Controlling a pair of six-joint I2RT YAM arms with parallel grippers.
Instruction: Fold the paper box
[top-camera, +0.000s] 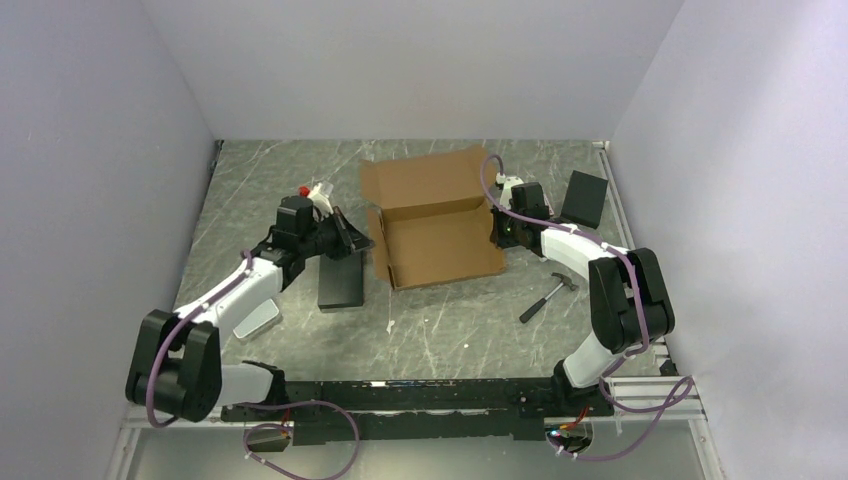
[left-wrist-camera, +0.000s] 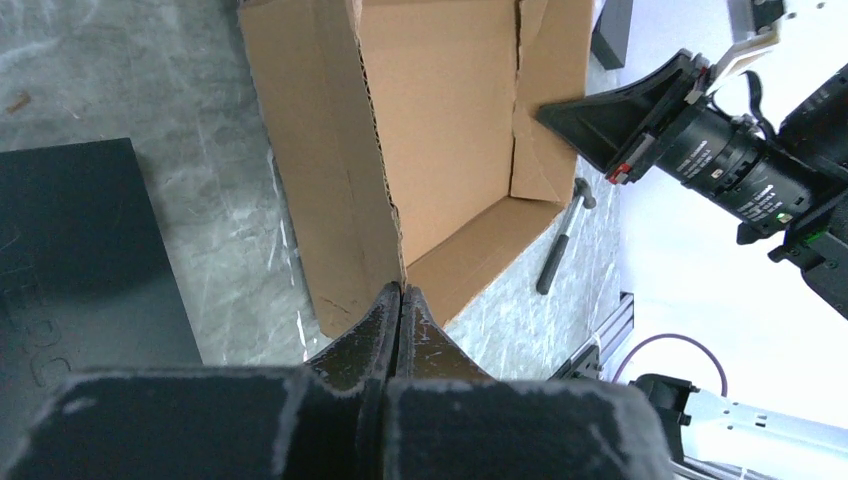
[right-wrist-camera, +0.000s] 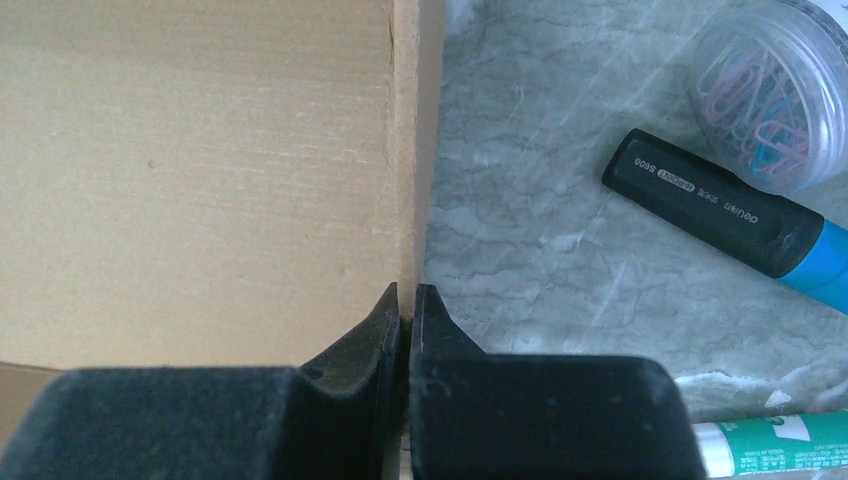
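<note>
Paper box: brown corrugated cardboard at the middle of the tabletop, a little toward the far side. It forms a shallow tray open upward with its side walls raised, and the lid panel stretches away on the far side.
Left gripper: it is at the box's left wall. The jaws are pressed together on nothing, in the air above the wall's upper edge.
Right gripper: it is at the box's right wall. The jaws are pinched on the thin cardboard edge, one jaw on the inner face and one on the outer.
Black block: it lies flat on the tabletop just left of the box, below the left gripper.
Hammer: it lies on the tabletop nearer than the box's right corner, apart from it.
Second black block: it is at the far right, beyond the right gripper.
Paper-clip tub: a clear round tub with coloured clips inside, on the tabletop outside the gripped wall.
Marker: black with a blue end, lying just beside the tub.
</note>
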